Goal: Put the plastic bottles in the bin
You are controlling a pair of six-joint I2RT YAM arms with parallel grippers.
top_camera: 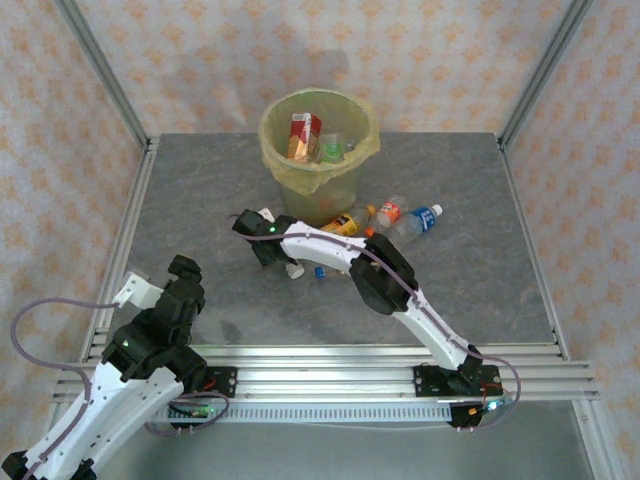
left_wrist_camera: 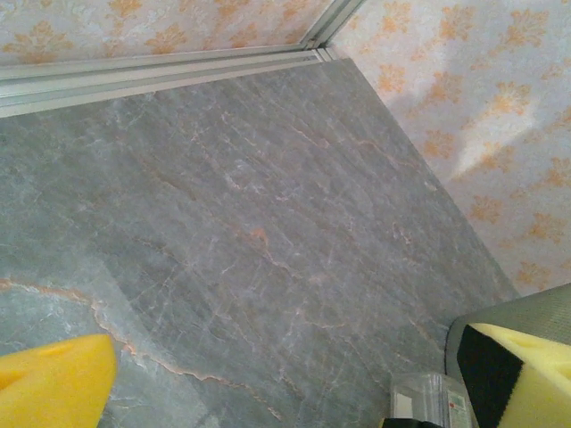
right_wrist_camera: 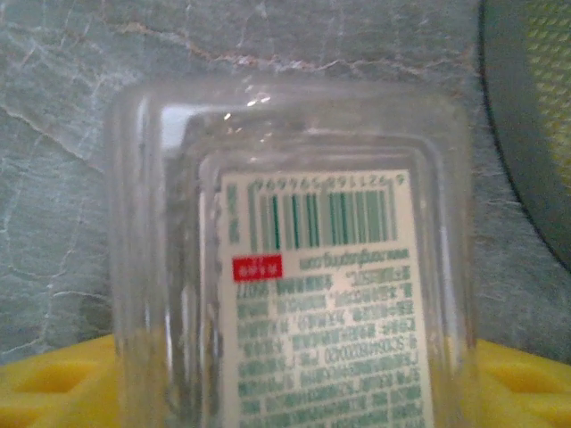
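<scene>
The bin [top_camera: 277,150], lined with a yellow-green bag, stands at the back middle and holds a red carton and a green-labelled bottle. Three plastic bottles lie to its right: an orange one [top_camera: 347,222], a red-labelled one [top_camera: 390,212] and a blue-labelled one [top_camera: 423,219]. My right gripper [top_camera: 262,232] is low at the bin's left foot. Its yellow pads [right_wrist_camera: 53,388] press both sides of a clear bottle [right_wrist_camera: 294,160] with a white, green-printed label. The bin's wall [right_wrist_camera: 535,107] is just to the right. My left gripper [top_camera: 160,282] [left_wrist_camera: 285,392] hangs open over bare table at the near left.
A white cap [top_camera: 295,270] and a blue cap [top_camera: 320,271] lie under the right arm. Metal frame rails run along the table's sides and near edge. A corner of clear ribbed plastic [left_wrist_camera: 428,399] shows beside the left gripper's right pad [left_wrist_camera: 526,374].
</scene>
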